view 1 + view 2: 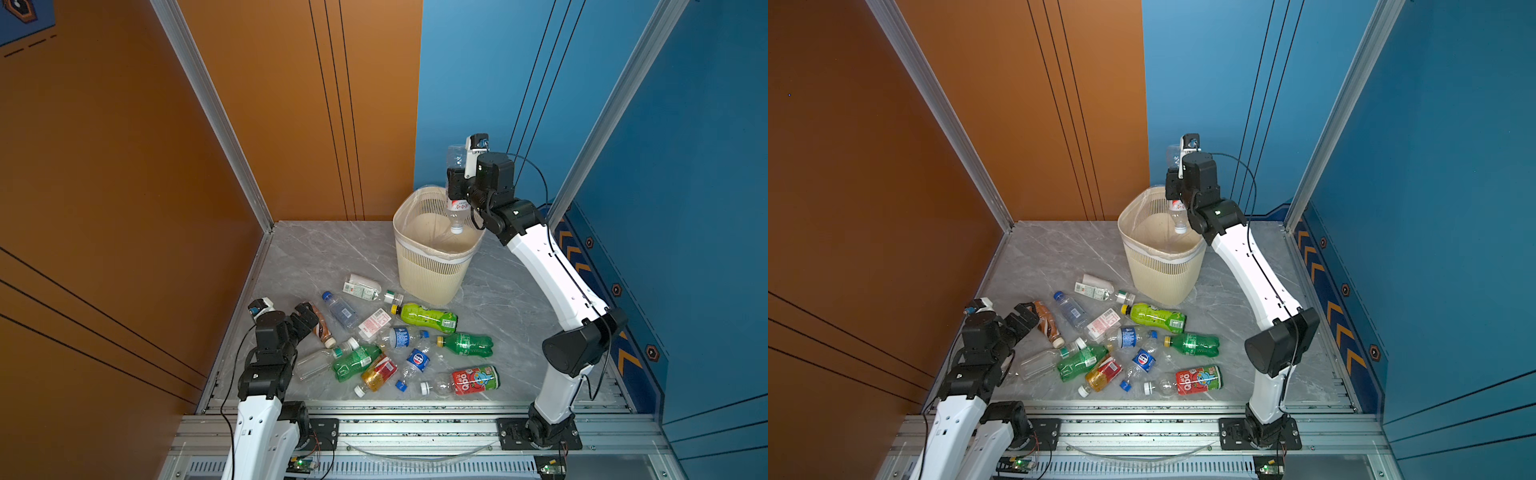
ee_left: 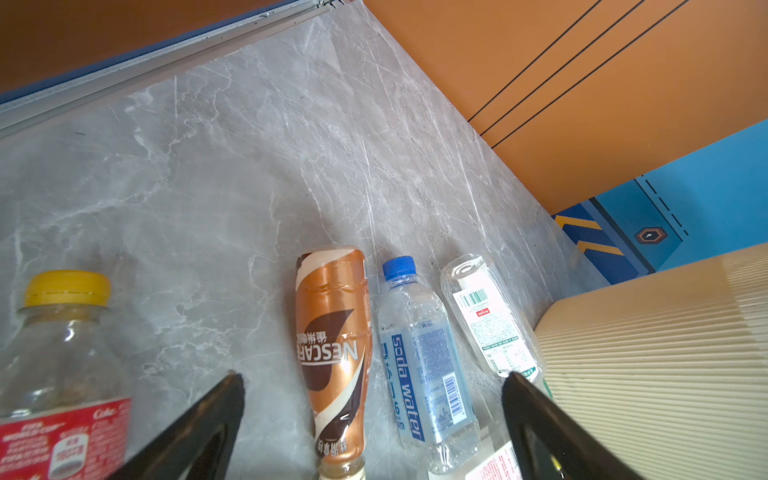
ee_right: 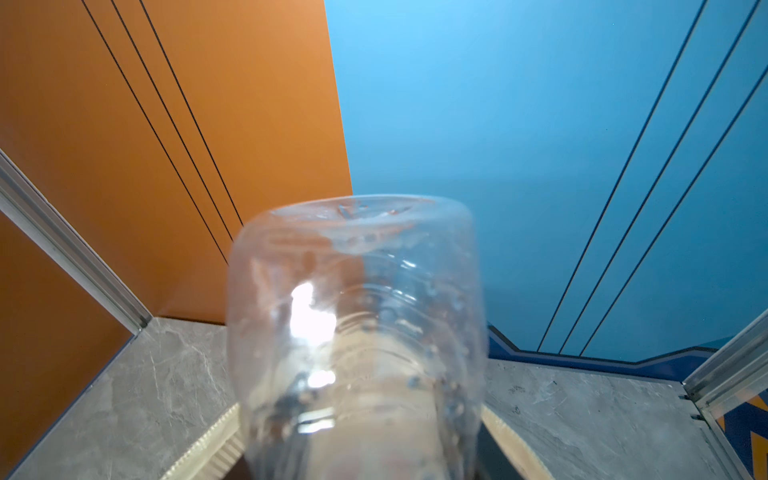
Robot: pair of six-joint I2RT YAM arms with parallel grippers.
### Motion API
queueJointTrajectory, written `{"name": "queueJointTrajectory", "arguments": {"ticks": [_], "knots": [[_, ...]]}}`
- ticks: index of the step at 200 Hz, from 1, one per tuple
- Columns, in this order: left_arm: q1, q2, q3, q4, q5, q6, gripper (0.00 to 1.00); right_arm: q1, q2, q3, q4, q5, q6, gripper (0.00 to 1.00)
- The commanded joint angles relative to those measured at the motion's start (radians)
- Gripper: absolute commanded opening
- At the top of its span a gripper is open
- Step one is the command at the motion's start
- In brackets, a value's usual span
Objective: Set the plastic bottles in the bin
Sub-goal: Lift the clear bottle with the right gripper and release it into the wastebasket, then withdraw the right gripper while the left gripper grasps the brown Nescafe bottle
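Clear bottle point(image 1: 456, 211), cap down above the bin point(image 1: 428, 274), sits clamped in the right end effector point(image 1: 456, 183).

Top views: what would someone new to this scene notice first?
The right claw grips a clear bottle cap-down above the cream lattice bin at the back. In front, about a dozen colourful plastic bottles lie scattered on the grey marble tabletop, with the open left claw low over a brown Nescafe bottle.

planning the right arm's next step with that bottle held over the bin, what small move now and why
Probably open the right gripper: it is shut on the clear bottle, which hangs cap-down over the mouth of the bin, so it should drop straight in.
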Motion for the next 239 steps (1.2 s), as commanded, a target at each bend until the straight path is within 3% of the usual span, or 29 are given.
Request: {"name": "queueJointTrajectory", "arguments": {"ticks": [1,47,78,109,136,171,194,239], "knots": [[0.007,0.002,0.009,-0.003,0.023,-0.017,0.98,0.007,0.016,0.040,-0.072,-0.031,-0.029,0.46],[0.008,0.030,0.029,-0.007,0.048,-0.014,0.98,0.009,0.053,0.030,-0.119,-0.048,-0.027,0.51],[0.008,0.029,0.031,0.002,0.064,-0.023,0.98,0.014,0.014,0.029,-0.112,-0.013,-0.019,0.82],[0.007,0.043,0.033,0.018,0.081,-0.025,0.98,0.015,-0.148,-0.085,-0.026,-0.008,0.005,1.00],[0.006,0.068,0.042,0.038,0.095,-0.031,0.98,0.015,-0.364,-0.310,0.078,0.016,0.036,1.00],[-0.003,0.117,0.060,0.062,0.137,-0.024,0.98,0.010,-0.718,-0.873,0.232,0.014,0.131,1.00],[-0.008,0.138,0.082,0.032,0.158,-0.019,0.99,0.003,-0.886,-1.129,0.201,0.046,0.210,1.00],[-0.012,0.135,0.105,-0.045,0.132,0.008,0.99,-0.017,-0.966,-1.263,0.129,0.035,0.261,1.00]]}}
